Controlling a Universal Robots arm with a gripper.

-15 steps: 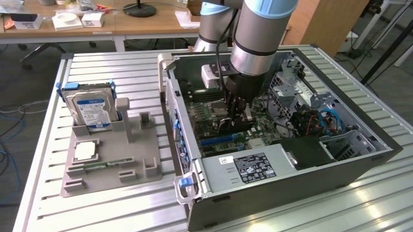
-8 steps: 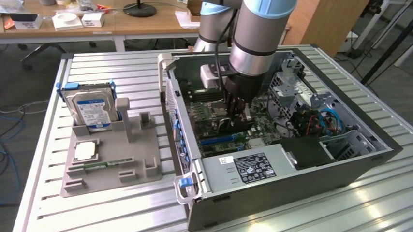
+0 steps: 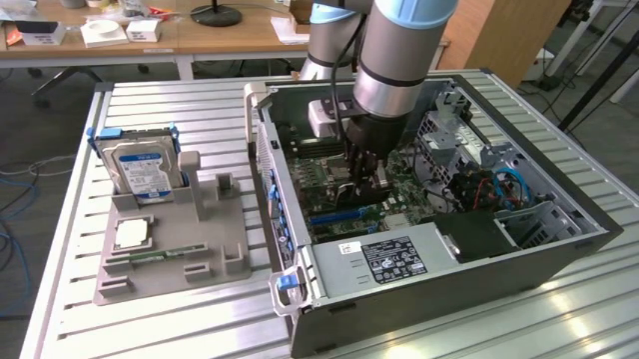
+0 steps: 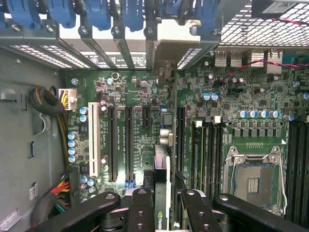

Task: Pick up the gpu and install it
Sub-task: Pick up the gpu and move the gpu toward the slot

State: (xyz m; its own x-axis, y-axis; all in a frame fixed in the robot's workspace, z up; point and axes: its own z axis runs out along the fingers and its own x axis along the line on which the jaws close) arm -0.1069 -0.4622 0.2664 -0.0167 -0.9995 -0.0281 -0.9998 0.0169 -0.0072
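Pincer (image 3: 367, 179) is down inside the open computer case (image 3: 559, 247), hanging from my arm near the middle of the case in the exterior view. Jaws are part closed, clamped on the gpu (image 4: 162, 183). The card sits edge-on between my fingers (image 4: 141, 212), with a green board edge and a dark face carrying a logo.

The gpu hangs over the motherboard (image 4: 145, 96), in the strip between the long black slots (image 4: 129, 145) and the memory slots (image 4: 203, 150). Can't tell if its lower edge touches any slot. A white slot (image 4: 92, 140) lies beyond the black ones. The CPU socket (image 4: 253, 181) lies on the far side of the memory slots, well apart from the card. Blue latches (image 4: 96, 12) line the case wall past the slot ends.

In the exterior view, the power supply (image 3: 390, 258) with its label is at 6 o'clock from the pincer, and blue cables (image 3: 504, 183) are at 3 o'clock.

A grey fixture tray (image 3: 170, 277) sits at 9 o'clock of the case, on the slatted metal desk (image 3: 179, 112). The hard drive (image 3: 145, 168) with a blue label stands at the tray's 12 o'clock end. A processor chip (image 3: 132, 233) lies flat below it, with the memory stick (image 3: 150, 258) just beside the chip at 6 o'clock.
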